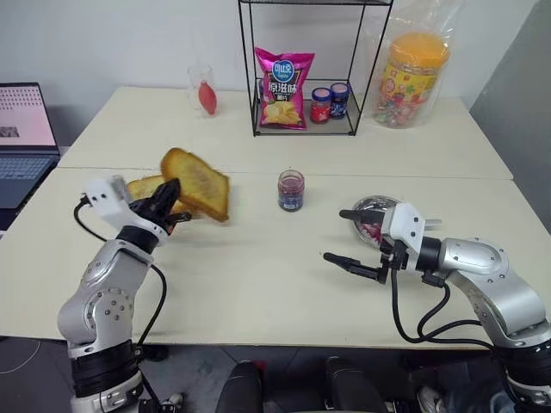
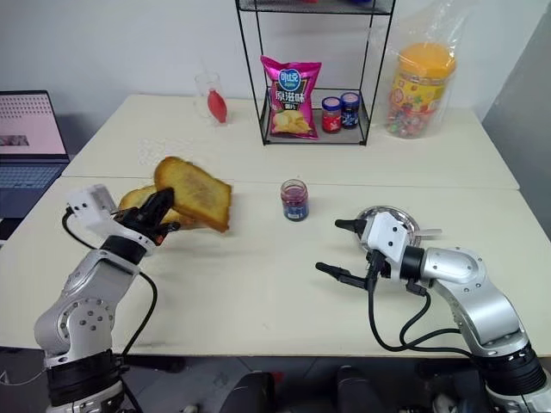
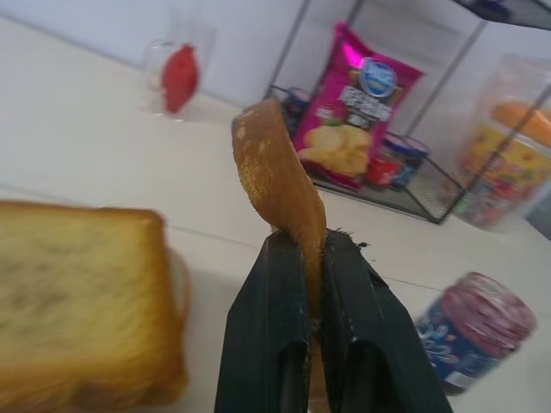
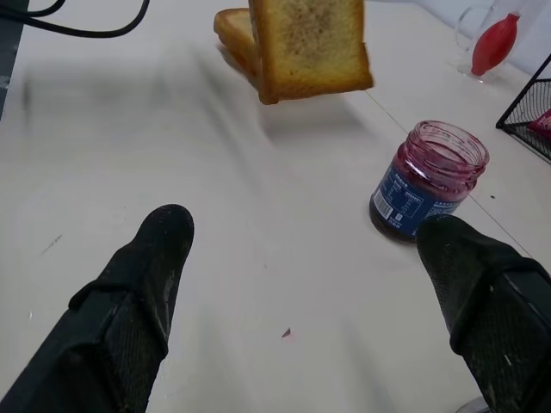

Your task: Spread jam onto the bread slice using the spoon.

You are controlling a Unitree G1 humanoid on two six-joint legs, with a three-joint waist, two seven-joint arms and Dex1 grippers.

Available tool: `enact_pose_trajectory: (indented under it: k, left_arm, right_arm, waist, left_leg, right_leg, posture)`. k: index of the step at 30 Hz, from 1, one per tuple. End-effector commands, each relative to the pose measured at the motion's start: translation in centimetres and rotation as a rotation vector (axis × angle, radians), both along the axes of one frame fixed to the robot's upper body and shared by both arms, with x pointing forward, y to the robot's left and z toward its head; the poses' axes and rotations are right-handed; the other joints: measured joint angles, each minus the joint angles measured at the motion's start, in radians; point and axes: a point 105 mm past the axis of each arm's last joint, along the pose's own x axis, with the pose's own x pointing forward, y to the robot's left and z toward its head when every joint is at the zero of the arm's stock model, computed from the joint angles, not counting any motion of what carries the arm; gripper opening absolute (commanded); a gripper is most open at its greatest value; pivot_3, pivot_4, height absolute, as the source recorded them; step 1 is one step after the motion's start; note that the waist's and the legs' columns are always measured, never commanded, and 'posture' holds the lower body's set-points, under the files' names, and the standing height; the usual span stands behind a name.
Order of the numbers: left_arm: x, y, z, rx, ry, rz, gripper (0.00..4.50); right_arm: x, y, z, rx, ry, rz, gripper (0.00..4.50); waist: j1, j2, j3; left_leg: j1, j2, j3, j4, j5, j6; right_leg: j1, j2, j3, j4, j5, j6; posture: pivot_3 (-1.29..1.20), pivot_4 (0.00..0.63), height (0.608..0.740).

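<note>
My left gripper (image 1: 166, 203) is shut on the lower edge of the bread slice (image 1: 196, 182). It holds this golden-brown toast tilted in the air above the table's left side; in the left wrist view the bread slice (image 3: 277, 172) stands edge-on between the fingers. The open jam jar (image 1: 291, 190), blue-labelled with dark red jam, stands mid-table. At the right, my right gripper (image 1: 337, 235) is open and empty in front of the round steel dish (image 1: 370, 206). The spoon's thin handle (image 2: 428, 231) pokes past the dish's rim. The spoon's bowl is hidden.
More toast slices (image 1: 143, 188) are piled behind the held one. At the back stand a wire rack (image 1: 303, 129) with a pink chip bag (image 1: 284, 86) and two small lidded jars (image 1: 330, 103), a bagged candy jar (image 1: 415, 79) and a glass (image 1: 203, 90). A laptop (image 1: 26, 138) sits far left.
</note>
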Motion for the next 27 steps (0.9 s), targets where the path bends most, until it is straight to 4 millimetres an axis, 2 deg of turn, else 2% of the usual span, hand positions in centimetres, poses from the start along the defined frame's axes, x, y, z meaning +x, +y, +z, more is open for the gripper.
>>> enact_pose_trajectory:
  k: [1, 4, 8, 12, 14, 17, 20, 27]
  left_arm:
    - [-2.2, -2.6, 1.7, 0.003, -0.023, -0.253, 0.04]
    - [-4.7, -3.9, 1.1, 0.043, 0.077, -0.496, 0.04]
    - [-7.2, -5.2, 0.5, 0.056, 0.204, -0.726, 0.04]
    - [-8.7, -6.2, -2.1, 0.137, 0.363, -0.884, 0.04]
    - [-8.3, -6.2, -3.7, 0.192, 0.404, -0.907, 0.04]
    - [-6.3, -6.1, -5.1, 0.277, 0.373, -0.894, 0.04]
    - [-3.7, -7.0, -5.0, 0.337, 0.264, -0.89, 0.04]
    - [-0.8, -8.3, -6.7, 0.565, 0.162, -0.923, 0.04]
  right_arm:
    - [0.0, -0.7, 1.3, -0.001, -0.054, -0.012, 4.5]
    - [-0.5, -1.2, 1.2, -0.01, -0.036, -0.014, 4.5]
    - [-1.5, -1.9, 0.7, -0.036, 0.025, 0.006, 4.5]
    - [-2.7, -2.5, 0.0, -0.069, 0.106, 0.03, 4.5]
    - [-3.5, -2.7, -0.6, -0.098, 0.148, 0.048, 4.5]
    - [-4.4, -2.8, -1.2, -0.129, 0.193, 0.067, 4.5]
    - [-5.2, -2.8, -1.8, -0.15, 0.214, 0.074, 4.5]
    - [-5.3, -2.8, -1.7, -0.141, 0.198, 0.034, 4.5]
  waist:
    - [-0.001, 0.0, 0.0]
    - [-0.003, 0.0, 0.001]
    - [-0.002, 0.0, 0.002]
    - [-0.002, 0.001, 0.003]
    - [0.0, 0.001, 0.003]
    - [0.002, 0.001, 0.003]
    - [0.005, 0.001, 0.003]
    - [0.0, 0.0, 0.004]
  left_leg:
    - [0.0, 0.0, 0.0, 0.0, 0.0, 0.0]
    - [0.0, 0.0, 0.0, 0.0, 0.0, 0.0]
    - [0.0, 0.001, 0.0, -0.001, 0.0, 0.0]
    - [0.0, 0.001, 0.0, -0.001, 0.0, 0.0]
    - [0.0, 0.0, 0.0, -0.001, 0.0, 0.0]
    - [0.0, 0.0, 0.001, -0.001, -0.001, 0.0]
    - [-0.001, 0.0, 0.0, -0.001, 0.0, 0.0]
    - [-0.004, 0.0, 0.001, -0.002, -0.001, -0.001]
  right_leg:
    - [0.0, 0.0, 0.0, 0.0, 0.0, 0.0]
    - [0.0, 0.0, 0.0, 0.0, 0.0, 0.0]
    - [-0.001, 0.0, 0.0, 0.0, -0.001, -0.002]
    - [-0.001, 0.0, 0.0, 0.0, -0.003, -0.006]
    - [-0.001, -0.001, 0.0, 0.0, -0.005, -0.009]
    - [-0.001, -0.001, 0.0, 0.0, -0.006, -0.01]
    - [-0.002, 0.0, -0.001, 0.0, -0.006, -0.01]
    - [-0.004, 0.0, 0.0, -0.004, -0.001, -0.002]
  posture:
    - [0.0, 0.15, 0.74]
    - [0.0, 0.15, 0.74]
    - [0.0, 0.15, 0.74]
    - [0.0, 0.15, 0.74]
    - [0.0, 0.15, 0.74]
    - [0.0, 0.15, 0.74]
    - [0.0, 0.15, 0.74]
    - [0.0, 0.15, 0.74]
